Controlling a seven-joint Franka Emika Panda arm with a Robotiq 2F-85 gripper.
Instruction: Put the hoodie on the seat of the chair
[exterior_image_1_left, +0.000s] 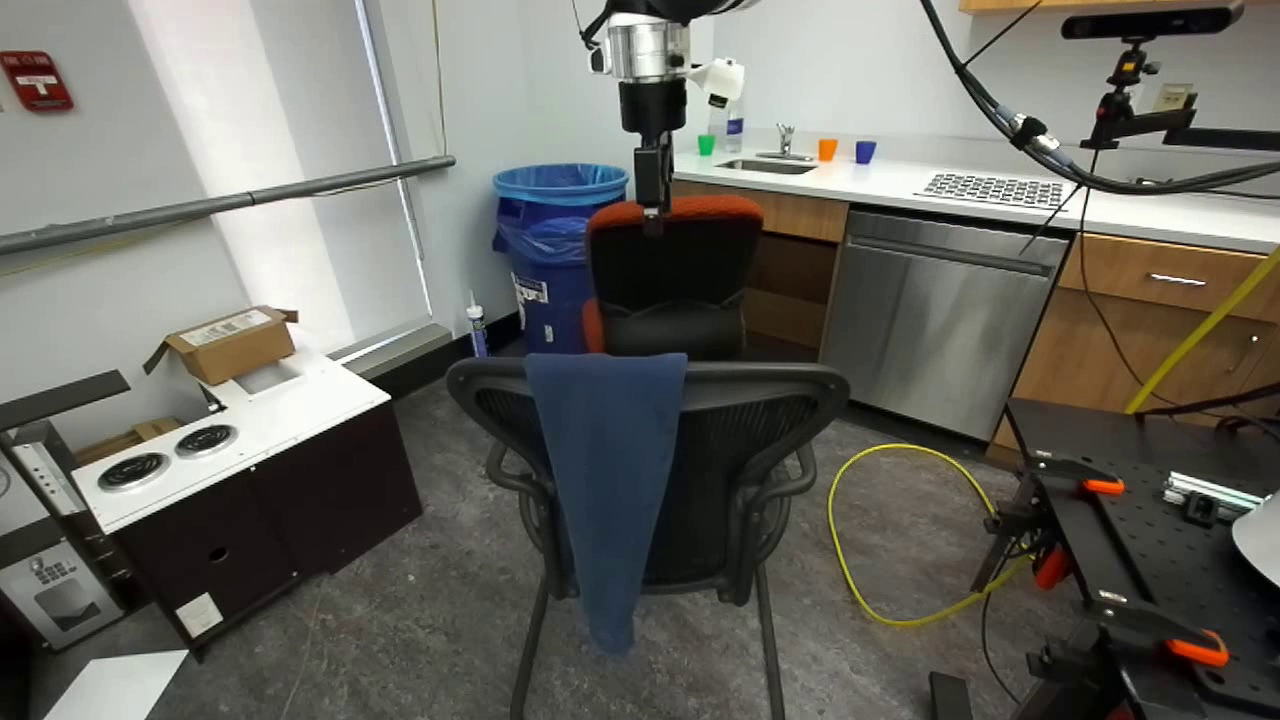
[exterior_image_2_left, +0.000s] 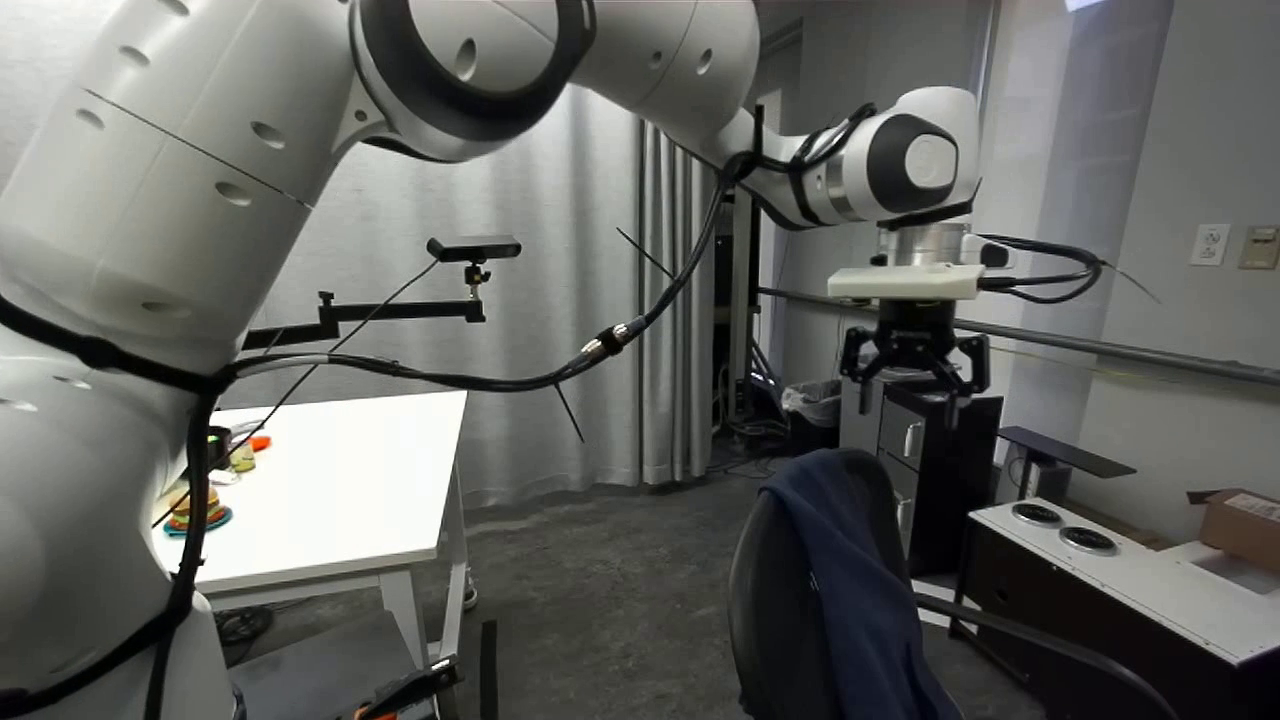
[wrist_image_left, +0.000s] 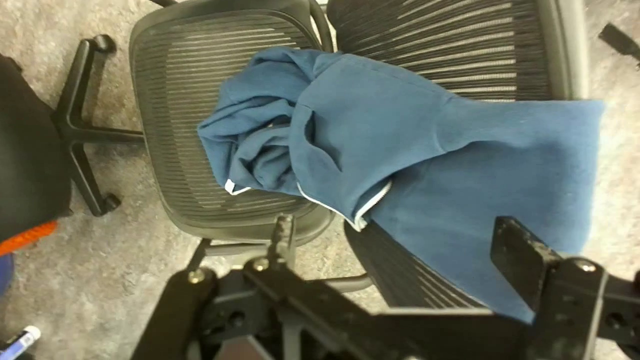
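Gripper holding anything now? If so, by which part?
Nothing held: the gripper is open above the hoodie, which drapes over the chair's backrest.

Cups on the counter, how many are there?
3 in an exterior view: a green cup left of the tap, an orange cup and a blue cup right of it. Others may be hidden.

Hoodie (exterior_image_1_left: 612, 480) over chair backrest (exterior_image_1_left: 728, 470)

1. The arm (exterior_image_2_left: 250, 150) arches from the left of an exterior view across the top.
2. The wrist (exterior_image_2_left: 925, 160) sits upper right, the hand (exterior_image_2_left: 908, 405) below it pointing down.
3. The fingers (wrist_image_left: 519, 257) stand wide apart, low in the wrist view.
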